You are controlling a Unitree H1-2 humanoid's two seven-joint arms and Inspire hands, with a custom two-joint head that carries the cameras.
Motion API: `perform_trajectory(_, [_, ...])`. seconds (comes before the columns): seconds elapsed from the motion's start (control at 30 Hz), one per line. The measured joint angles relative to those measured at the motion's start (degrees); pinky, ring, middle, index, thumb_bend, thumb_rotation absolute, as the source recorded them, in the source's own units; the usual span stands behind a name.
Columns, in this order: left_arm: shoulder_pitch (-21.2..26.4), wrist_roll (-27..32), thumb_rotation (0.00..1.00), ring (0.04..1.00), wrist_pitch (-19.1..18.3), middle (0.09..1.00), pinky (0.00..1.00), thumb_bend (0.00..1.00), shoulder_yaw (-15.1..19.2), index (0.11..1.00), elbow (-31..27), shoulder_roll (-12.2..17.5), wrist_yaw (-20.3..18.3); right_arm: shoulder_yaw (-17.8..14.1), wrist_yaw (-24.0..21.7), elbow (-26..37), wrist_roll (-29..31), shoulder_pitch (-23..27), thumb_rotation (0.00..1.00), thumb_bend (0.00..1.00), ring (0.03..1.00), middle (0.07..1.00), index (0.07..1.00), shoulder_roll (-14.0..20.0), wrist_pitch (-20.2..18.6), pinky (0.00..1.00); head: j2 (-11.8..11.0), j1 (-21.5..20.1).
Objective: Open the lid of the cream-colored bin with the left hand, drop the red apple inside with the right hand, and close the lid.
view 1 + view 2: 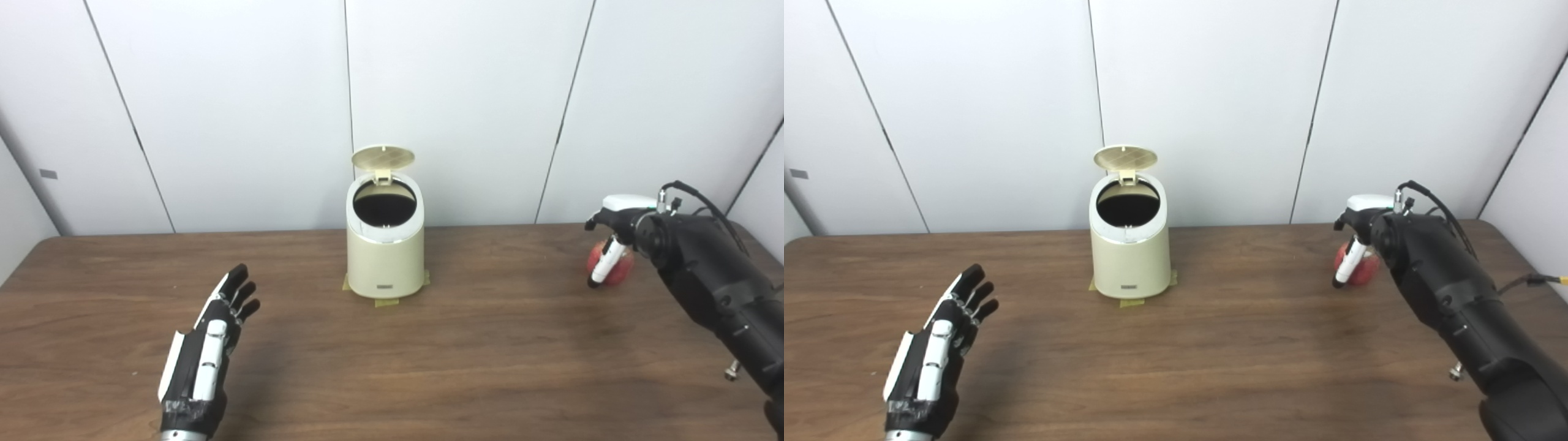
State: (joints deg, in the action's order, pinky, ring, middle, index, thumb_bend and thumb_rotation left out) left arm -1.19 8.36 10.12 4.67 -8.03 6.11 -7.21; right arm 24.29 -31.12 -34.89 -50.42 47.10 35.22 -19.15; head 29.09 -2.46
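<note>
Apple (617, 265) sits at the table's (465, 355) right side, well apart from the cream bin (385, 257), whose lid (383, 157) stands open at centre back. Right hand (612, 236) is draped over the apple, one finger (603, 263) down its front; firm grasp or just contact, cannot tell. Left hand (211, 343) hovers flat near the front left, fingers spread, holding nothing.

A small cream-colored bin (384, 257) stands upright at the middle of a wooden bench (465, 349), toward the back, on bits of tan tape. Its round lid (383, 157) is flipped up on a rear hinge, showing a dark, round opening. A red apple (614, 264) sits on the bench far to the right, partly hidden behind the right robot hand (612, 236), whose fingers reach down over it.
</note>
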Motion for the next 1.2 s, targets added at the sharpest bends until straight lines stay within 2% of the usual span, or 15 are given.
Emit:
perform_trajectory(0.13, [-0.02,-1.35,0.78,0.929,0.0,0.952,0.87,0.31,-0.02,0.912,-0.5,0.0,0.1,0.3,2.28,-3.35,0.46,-0.21,0.26,0.93,0.858,0.917,0.859,0.01,1.7,0.62,0.09,0.18])
perform_trajectory(0.3, [-0.05,-1.66,0.76,0.928,-0.01,0.948,0.87,0.3,0.02,0.904,-1.2,-0.01,0.26,0.67,4.17,-3.21,0.55,-1.36,0.23,0.91,0.759,0.871,0.842,0.15,3.34,0.57,0.35,0.53])
perform_trajectory(0.4, [-0.14,-1.69,0.77,0.928,-0.02,0.947,0.87,0.3,0.07,0.906,-2.25,-0.02,0.5,0.39,4.6,-2.32,0.78,-2.03,0.23,0.89,0.801,0.902,0.847,0.39,3.61,0.6,0.44,0.7])
perform_trajectory(0.63, [-0.17,-2.09,0.77,0.935,-0.18,0.952,0.87,0.29,0.2,0.907,-2.55,-0.03,0.83,-0.95,7.82,-1.37,2.59,-3.49,0.2,0.9,0.809,0.893,0.839,0.35,4.45,0.64,0.44,0.88])
perform_trajectory(0.73, [-0.18,-2.54,0.76,0.938,-0.33,0.953,0.88,0.28,0.2,0.902,-2.56,-0.14,1.12,-1.93,10.75,-2.35,4.53,-3.88,0.16,0.91,0.814,0.895,0.834,0.27,7.22,0.65,0.53,0.97])
perform_trajectory(0.83, [-0.21,-2.84,0.78,0.941,-0.36,0.956,0.88,0.27,0.19,0.905,-2.56,-0.23,1.29,-2.53,13.76,-4.19,6.0,-3.88,0.13,0.9,0.776,0.883,0.84,0.18,9.9,0.63,0.53,1.14])
perform_trajectory(1.03, [-0.25,-2.88,0.76,0.93,-0.37,0.949,0.86,0.29,0.16,0.901,-2.56,-0.57,2.15,-2.38,14.37,-4.83,6.94,-3.7,0.1,0.89,0.738,0.846,0.815,0.22,11.87,0.61,0.53,1.41])
perform_trajectory(1.1, [-0.3,-2.88,0.76,0.928,-0.37,0.948,0.86,0.29,0.18,0.898,-2.56,-0.75,2.39,-1.74,14.5,-4.75,6.43,-3.6,0.04,0.86,0.675,0.778,0.758,0.27,11.88,0.55,0.53,1.41])
perform_trajectory(1.13, [-0.33,-2.9,0.77,0.926,-0.36,0.946,0.85,0.3,0.19,0.896,-2.57,-0.88,2.53,-0.68,15.1,-4.77,5.34,-3.32,0.02,0.71,0.601,0.633,0.712,0.32,11.55,0.48,0.53,1.41])
perform_trajectory(1.17, [-0.35,-2.97,0.77,0.923,-0.35,0.945,0.85,0.31,0.2,0.895,-2.56,-1.03,2.65,0.34,15.84,-4.77,4.02,-3.0,0.01,0.64,0.51,0.561,0.68,0.26,10.99,0.39,0.53,1.41])
perform_trajectory(1.2, [-0.35,-3.02,0.78,0.921,-0.35,0.941,0.85,0.31,0.19,0.894,-2.57,-1.19,2.77,1.08,16.69,-4.8,2.7,-2.72,0.0,0.57,0.452,0.467,0.583,-0.15,10.11,0.34,0.53,1.41])
